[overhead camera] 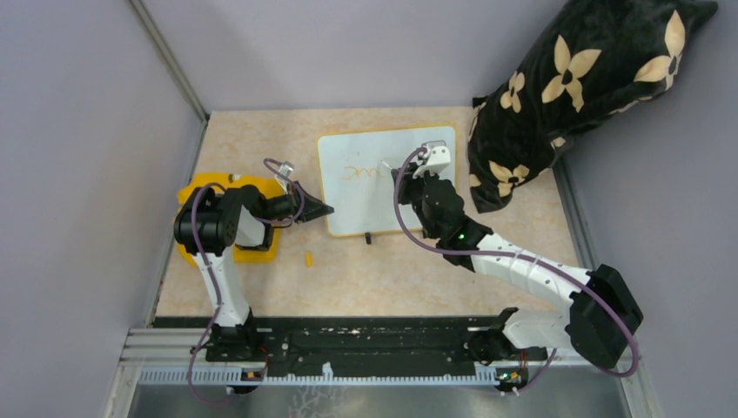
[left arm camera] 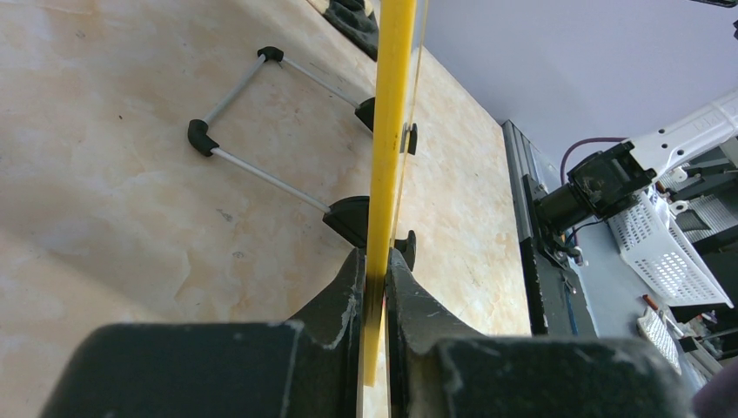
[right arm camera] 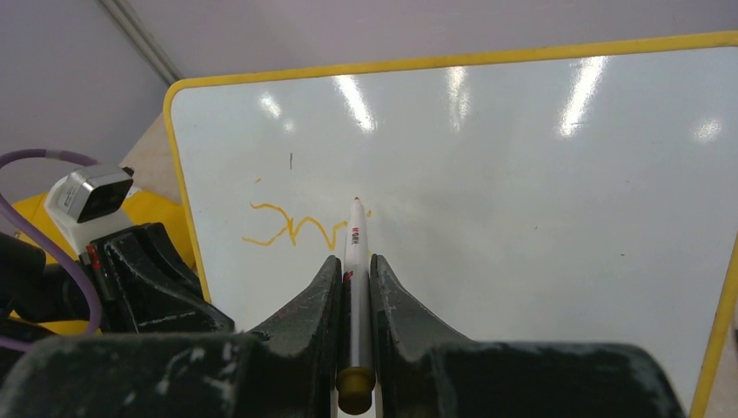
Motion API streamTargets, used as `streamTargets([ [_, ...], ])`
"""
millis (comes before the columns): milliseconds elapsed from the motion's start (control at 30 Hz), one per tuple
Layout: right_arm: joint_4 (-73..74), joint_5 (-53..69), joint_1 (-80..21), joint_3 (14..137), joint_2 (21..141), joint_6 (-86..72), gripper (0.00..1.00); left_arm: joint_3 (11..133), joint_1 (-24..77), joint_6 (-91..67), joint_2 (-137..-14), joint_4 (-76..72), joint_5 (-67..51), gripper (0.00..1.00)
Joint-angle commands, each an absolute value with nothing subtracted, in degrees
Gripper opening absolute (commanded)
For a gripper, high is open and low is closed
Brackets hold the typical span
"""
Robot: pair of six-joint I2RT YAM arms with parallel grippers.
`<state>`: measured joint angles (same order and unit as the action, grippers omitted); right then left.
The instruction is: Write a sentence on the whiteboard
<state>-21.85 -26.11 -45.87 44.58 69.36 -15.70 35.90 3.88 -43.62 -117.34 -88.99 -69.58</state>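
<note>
The whiteboard stands tilted up at the middle back of the table, white with a thin yellow rim. One short line of orange-yellow strokes of the sentence shows near its far left part; it also shows in the right wrist view. My right gripper is in front of the board, shut on a white marker with a yellow end cap. The marker's tip touches the board just right of the strokes. My left gripper is shut on the board's yellow rim at its left edge.
A stiff yellow thing lies under my left arm. A small yellow cap lies on the table in front of the board. A black flowered cushion leans at the back right. A wire stand with black corners shows beside the rim.
</note>
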Motion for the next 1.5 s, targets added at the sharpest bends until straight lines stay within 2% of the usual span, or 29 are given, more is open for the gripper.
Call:
streamTargets([
  [0,-23.5,-24.2,-45.3,44.3,68.0,-16.3,0.00,36.6,4.0,-43.7,-118.9,-100.5,-69.1,0.00],
  [1467,-21.9,-27.7,-45.4,44.5,72.7,-17.7,0.00,36.7,4.0,-43.9,-119.1,-100.5,-69.1,0.00],
])
